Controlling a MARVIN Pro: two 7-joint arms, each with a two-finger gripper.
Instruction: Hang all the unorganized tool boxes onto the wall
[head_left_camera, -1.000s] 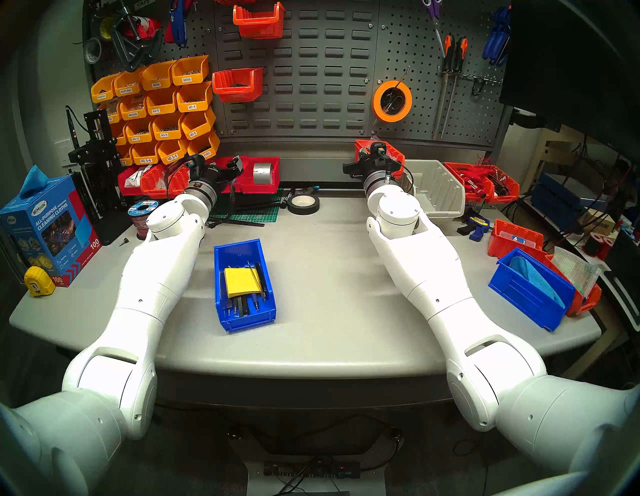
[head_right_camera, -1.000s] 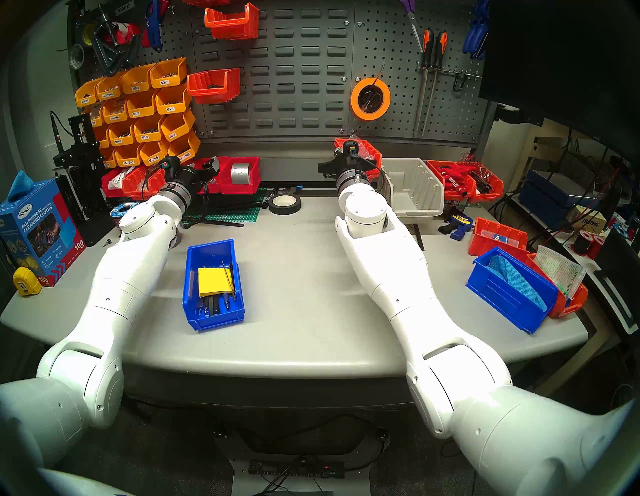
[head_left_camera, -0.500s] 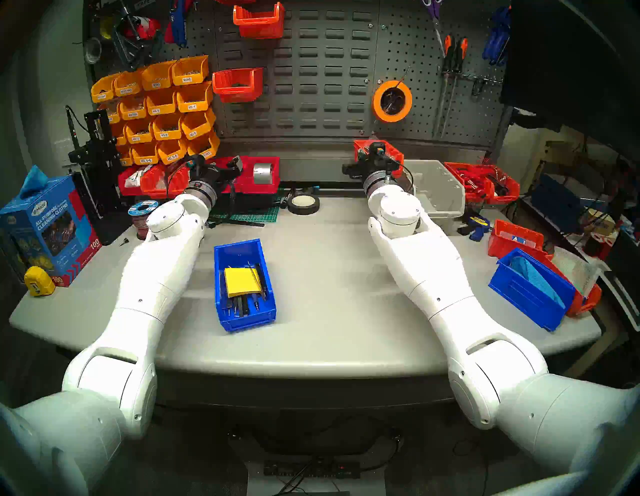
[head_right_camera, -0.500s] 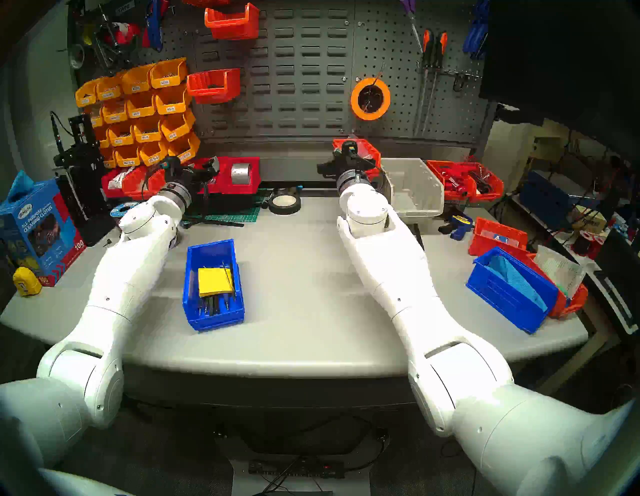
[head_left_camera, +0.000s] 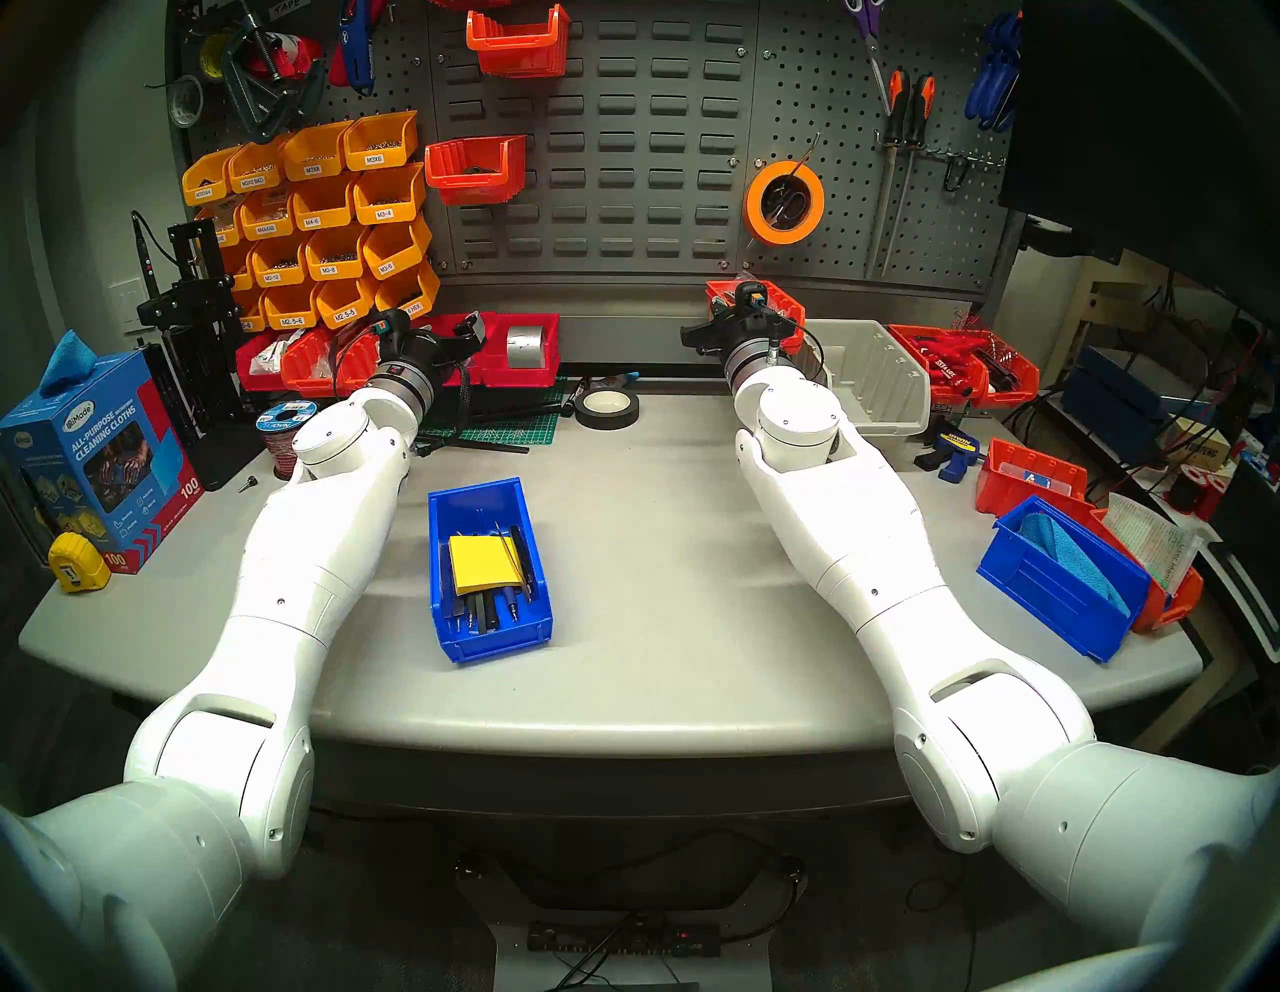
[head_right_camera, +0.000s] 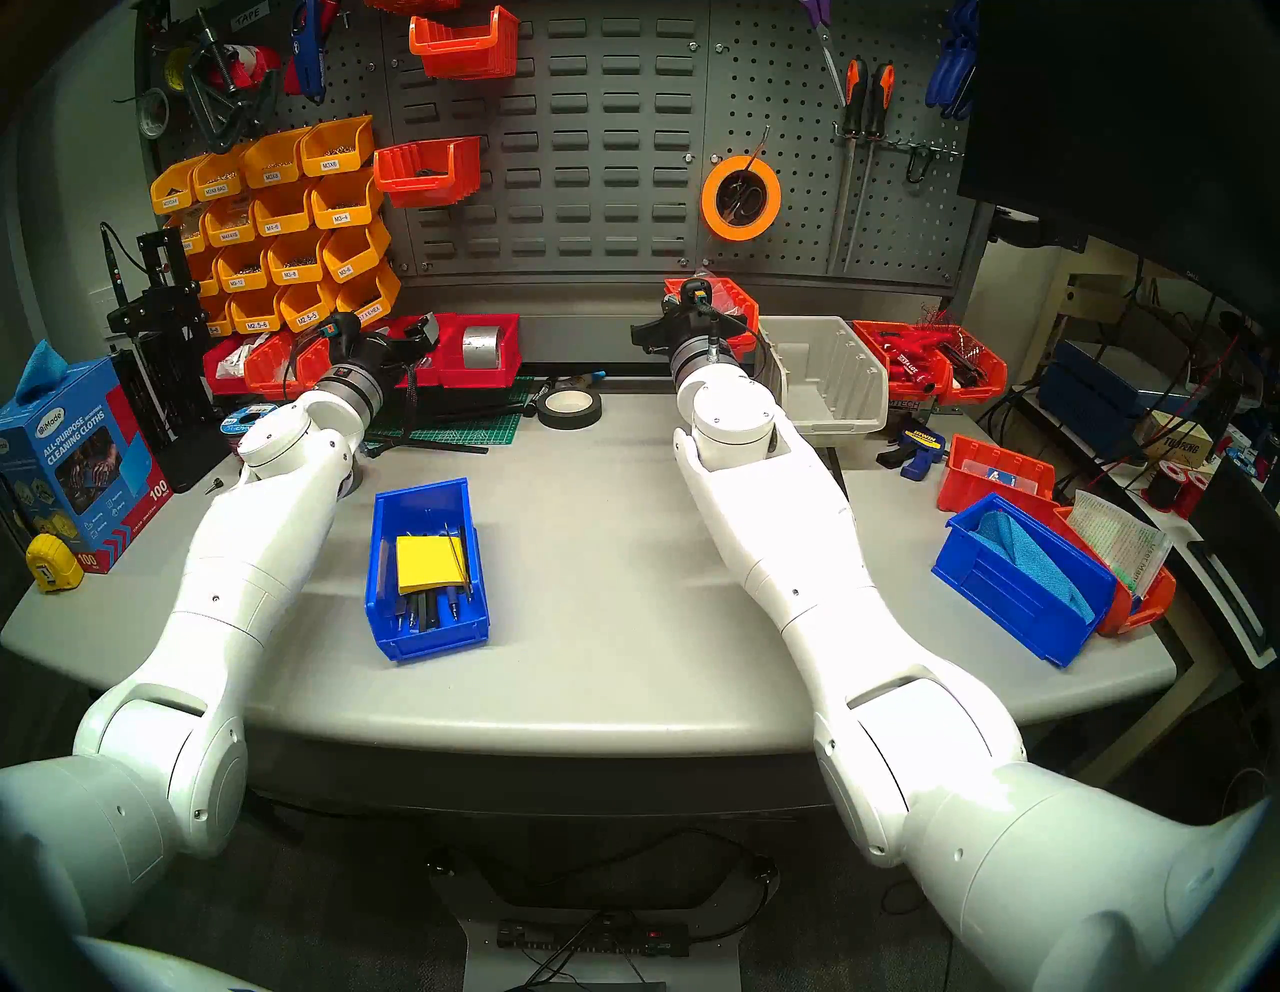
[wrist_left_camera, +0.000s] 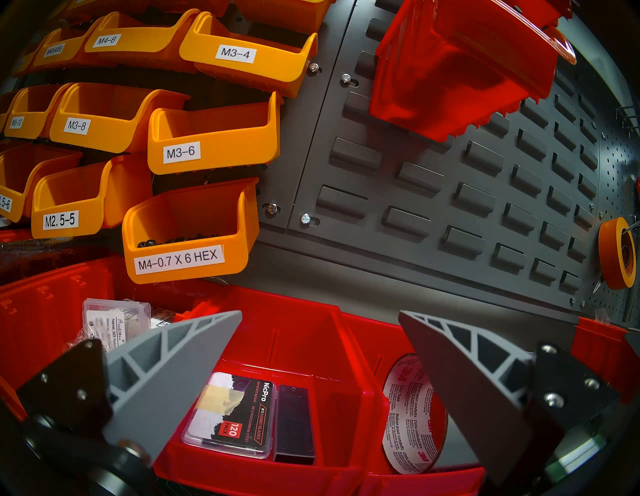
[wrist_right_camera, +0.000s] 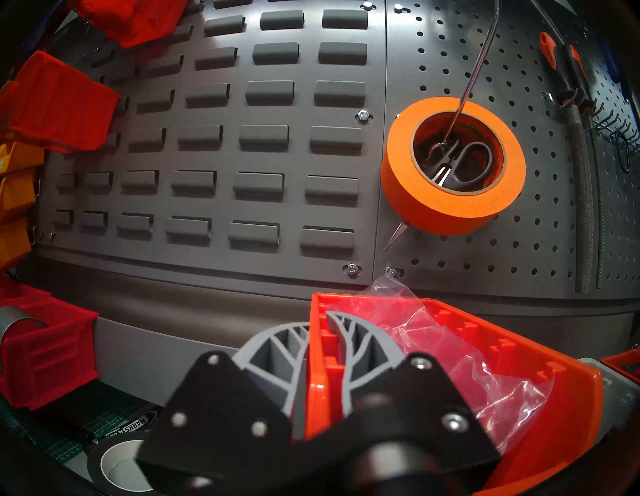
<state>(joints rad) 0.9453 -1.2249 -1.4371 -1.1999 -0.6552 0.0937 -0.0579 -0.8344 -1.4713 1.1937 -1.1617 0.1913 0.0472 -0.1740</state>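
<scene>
Red-orange bin (wrist_right_camera: 519, 415) lifted slightly (crinkled plastic inside) | right jaws clamp its wall | left jaws open

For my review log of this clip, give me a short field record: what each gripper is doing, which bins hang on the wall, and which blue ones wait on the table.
right gripper: shut on the side wall of an orange bin with clear plastic inside, below the louvre panel
left gripper: open, empty, over red bins
hung bins: yellow-orange screw bins, red-orange bins
blue bins on table: pen bin, cloth bin
</scene>
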